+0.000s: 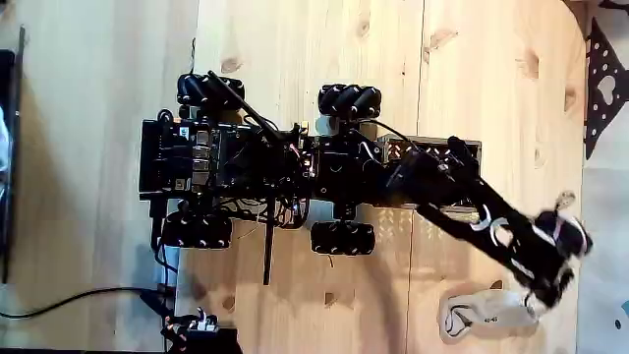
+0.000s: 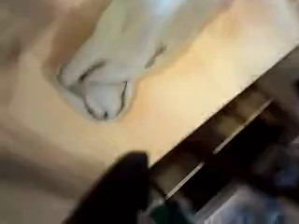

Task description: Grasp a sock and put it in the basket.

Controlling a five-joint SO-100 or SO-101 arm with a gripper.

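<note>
Dark blurred gripper finger (image 2: 117, 191) fills the bottom of the wrist view, closest to the lens, out of focus. Right above it, the sock (image 2: 117, 56): whitish soft lump with greyish edging, lying on pale wood, running from top centre down to the left. Can't tell from the wrist view whether the finger touches it.

Fixed view: gripper (image 1: 550, 292) at the end of the black arm (image 1: 462, 192), low right of the frame, right at the upper right end of the sock (image 1: 482, 310). Jaws too small and dark to read, so cannot tell if the pincer is released or clenched, but it is not grasping the fabric. Sock lies flat on the wooden table (image 1: 285, 49), near the bottom edge of the view, well apart from the wheels.

Arm reaches diagonally down-right from the mobile base (image 1: 256, 162), a black chassis with cables and four roller wheels (image 1: 349, 100). Basket (image 1: 432, 149): black lattice bin on the base's right end, partly hidden under the arm, only its upper rim and wall seen. Flat black patch of cloth with a printed white heart at the top right edge. Black cable (image 1: 79, 300) trails across the table at lower left
</note>
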